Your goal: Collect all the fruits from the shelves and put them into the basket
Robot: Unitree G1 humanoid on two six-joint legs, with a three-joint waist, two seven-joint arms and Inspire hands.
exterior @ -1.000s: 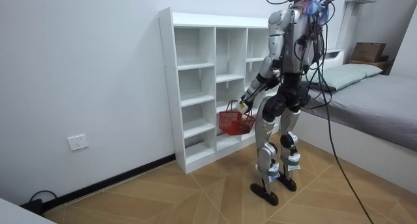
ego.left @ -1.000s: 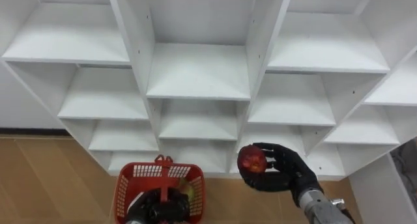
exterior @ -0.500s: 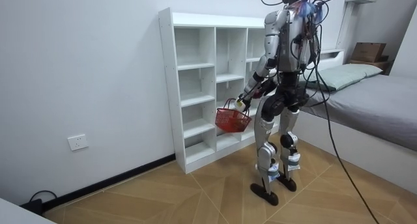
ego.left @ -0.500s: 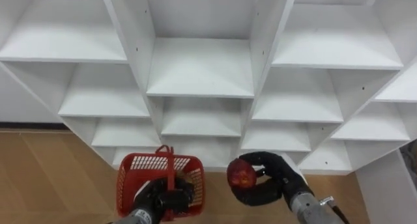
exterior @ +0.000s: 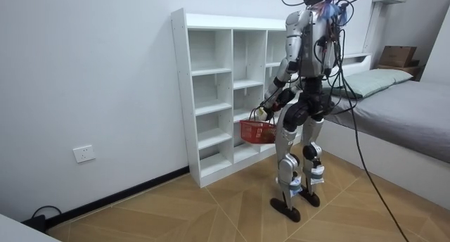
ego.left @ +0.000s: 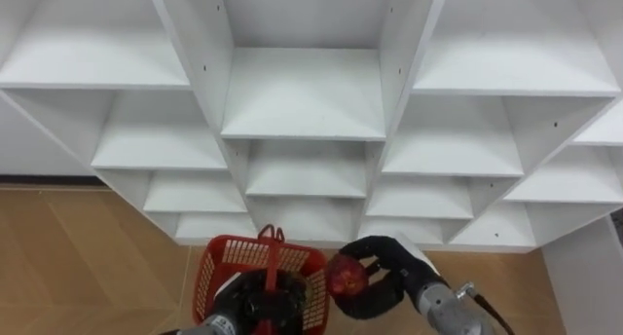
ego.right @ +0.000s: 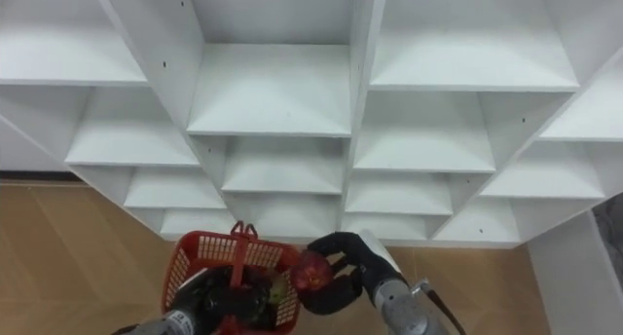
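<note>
A red apple sits in my right hand, whose fingers curl round it, right at the right rim of the red plastic basket. My left hand is shut on the basket's handle and holds it up in front of the white closet. In the right eye view the apple overlaps the basket rim, and something yellow-green lies inside. In the room view I stand facing the closet with the basket at hip height.
The closet's shelves are bare. Wooden floor lies below the closet. A bed stands at the room view's right, behind me. A white wall with a socket is on the room view's left.
My right hand has carried the apple down and left, from beside the basket to its right rim. The basket has shifted right toward it. The camera has tilted slightly.
</note>
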